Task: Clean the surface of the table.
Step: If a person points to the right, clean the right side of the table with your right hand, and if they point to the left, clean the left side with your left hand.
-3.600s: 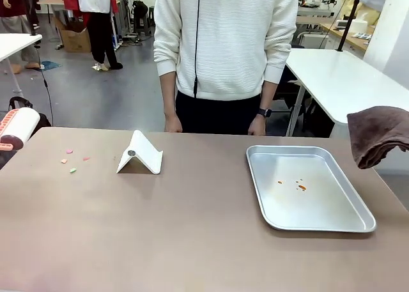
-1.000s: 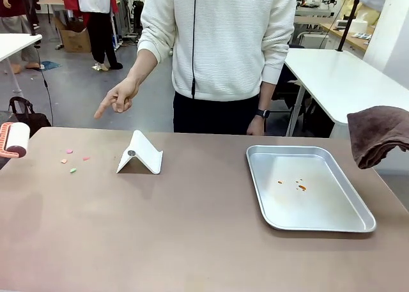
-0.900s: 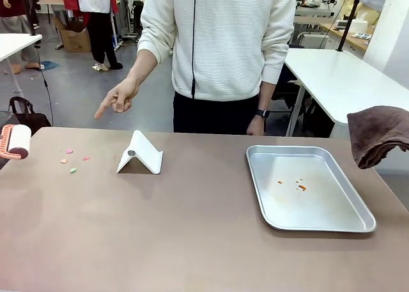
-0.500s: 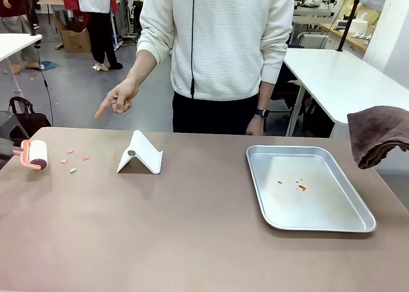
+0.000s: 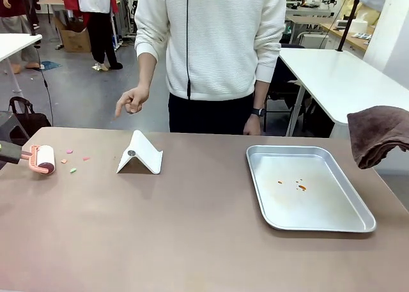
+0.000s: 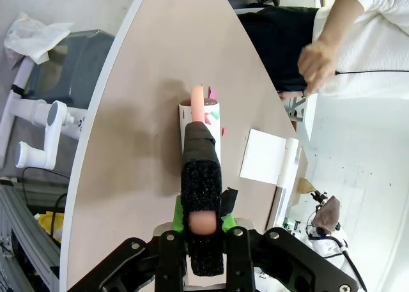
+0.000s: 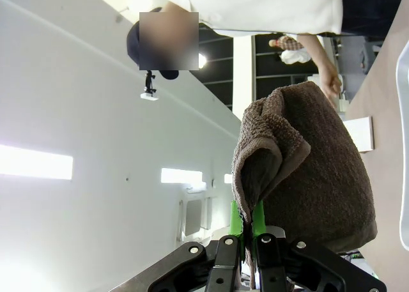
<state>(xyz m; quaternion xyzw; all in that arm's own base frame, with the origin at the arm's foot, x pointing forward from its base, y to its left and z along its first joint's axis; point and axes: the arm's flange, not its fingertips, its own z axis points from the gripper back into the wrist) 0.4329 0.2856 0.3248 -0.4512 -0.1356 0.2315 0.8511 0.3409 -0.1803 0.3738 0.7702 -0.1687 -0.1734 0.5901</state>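
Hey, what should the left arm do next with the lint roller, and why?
Probably roll the lint roller sideways along the table over the coloured scraps. The left gripper is shut on its handle, the roller is low at the table's edge, and the scraps lie loose right beside it.

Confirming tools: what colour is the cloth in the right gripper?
The cloth is dark brown; the right wrist view shows it best.

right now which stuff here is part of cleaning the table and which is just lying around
For the job: table, coloured scraps, lint roller held in the left hand, brown towel held in the right hand.

Lying about: white stand, metal tray with specks.
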